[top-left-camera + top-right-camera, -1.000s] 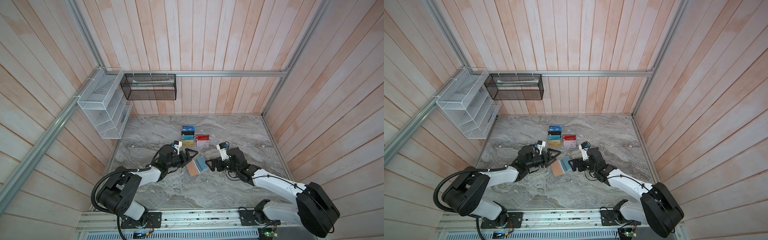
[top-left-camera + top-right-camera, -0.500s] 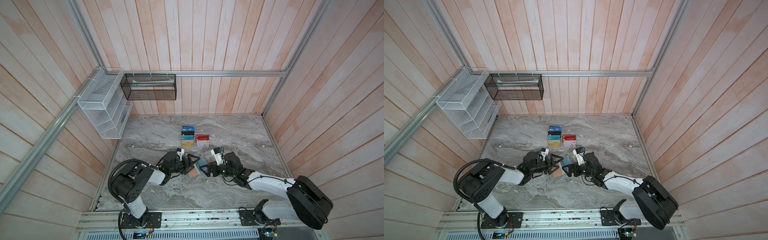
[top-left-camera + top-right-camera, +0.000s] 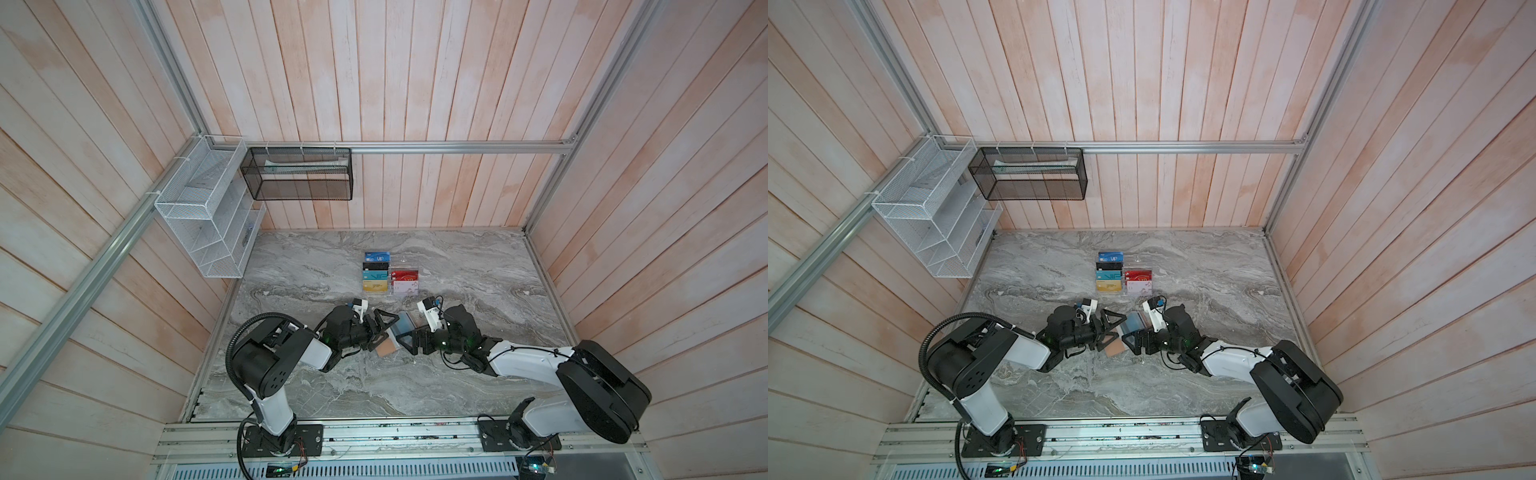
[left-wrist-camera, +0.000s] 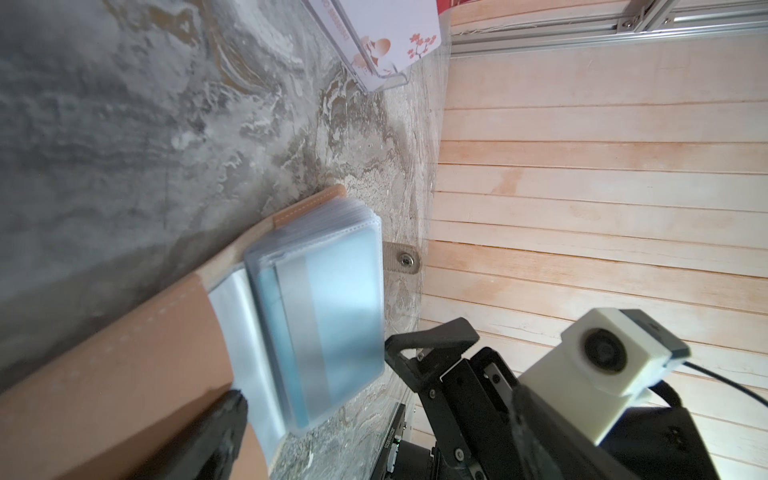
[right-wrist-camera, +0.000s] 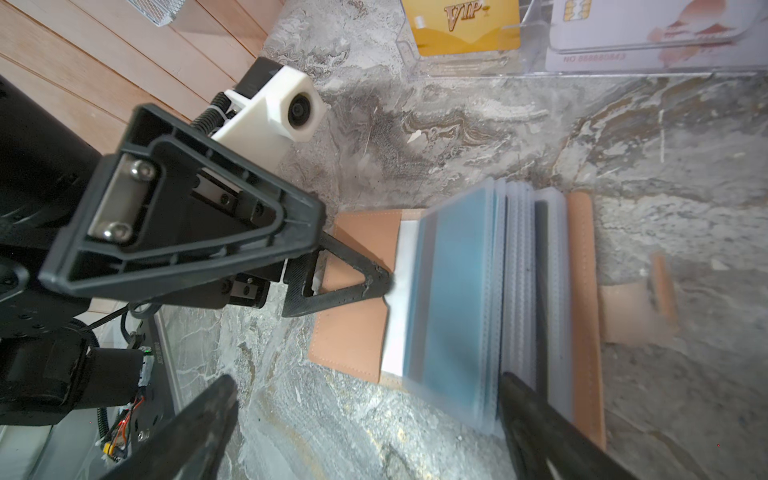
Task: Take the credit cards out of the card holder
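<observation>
In both top views a grey marble-veined tabletop (image 3: 316, 382) fills the floor of a booth walled in pale, pink-washed wooden planks (image 3: 415, 83) and framed by aluminium rails (image 3: 457, 146). A white wire rack (image 3: 203, 216) hangs on the wall by the table's back left corner, and a black mesh basket (image 3: 297, 174) on the back wall beside it. A clear acrylic card stand (image 3: 390, 274) filled with coloured cards sits mid-width, nearer the back edge. The card holder (image 3: 385, 348) lies open mid-width, a little toward the front edge. It sits between the left gripper (image 3: 383, 330) and the right gripper (image 3: 409, 338) — both low, jaws spread wide.

In the left wrist view, the holder's tan cover (image 4: 116, 374) lies flat on the marble. A blue-grey card (image 4: 332, 307) with a darker stripe sits inside the top clear sleeve. The sleeve stack is blurred, and a snap tab (image 4: 401, 262) sticks out beyond it.

In the right wrist view, the left gripper's lower fingertip (image 5: 370, 286) touches the pale inner page at the cover's edge — nothing is clasped between its jaws. The right gripper's fingers (image 5: 199, 424) straddle the holder's end, released. Whether one touches the sleeves I cannot tell. A gold VIP card (image 5: 465, 29) stands in the acrylic stand.
</observation>
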